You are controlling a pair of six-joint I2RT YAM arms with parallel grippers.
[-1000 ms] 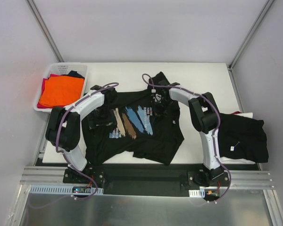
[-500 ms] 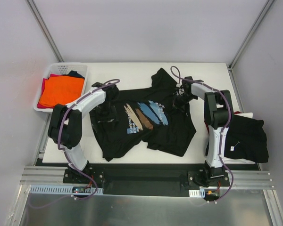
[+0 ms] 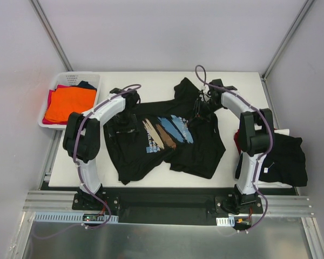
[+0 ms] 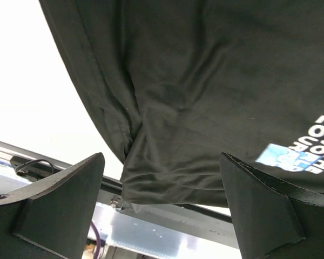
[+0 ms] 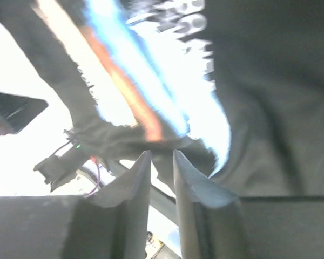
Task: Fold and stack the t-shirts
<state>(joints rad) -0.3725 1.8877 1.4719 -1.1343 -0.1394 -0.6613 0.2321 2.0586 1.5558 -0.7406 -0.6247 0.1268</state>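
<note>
The black printed t-shirt is laid rumpled at the centre of the counter, apparently for flattening, so the left end effector is held spread wide over its 10 o'clock edge and the right end effector, narrowly parted and empty, at 2 o'clock.

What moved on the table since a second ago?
The right gripper dragged the printed black t-shirt rightward, turning it, then parted its fingers slightly, seemingly letting go. The left gripper stayed open over the shirt. The basket and the black shirt pile at right stayed put.
</note>
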